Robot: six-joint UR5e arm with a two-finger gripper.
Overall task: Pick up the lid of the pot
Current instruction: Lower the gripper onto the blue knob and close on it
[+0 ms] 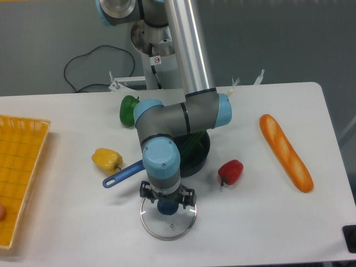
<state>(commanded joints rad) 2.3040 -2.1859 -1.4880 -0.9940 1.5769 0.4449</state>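
A glass lid lies flat on the white table near its front edge. The gripper points straight down over the blue knob; its fingers are open. Seen from the lid, a black pot sits at 1 o'clock, its blue handle sticking out leftward. A red pepper and, farther out, a baguette lie at 2. A yellow pepper is at 10, a green pepper at 11, a basket at 9.

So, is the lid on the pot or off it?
Off. The glass lid lies flat on the table, clear of the pot.
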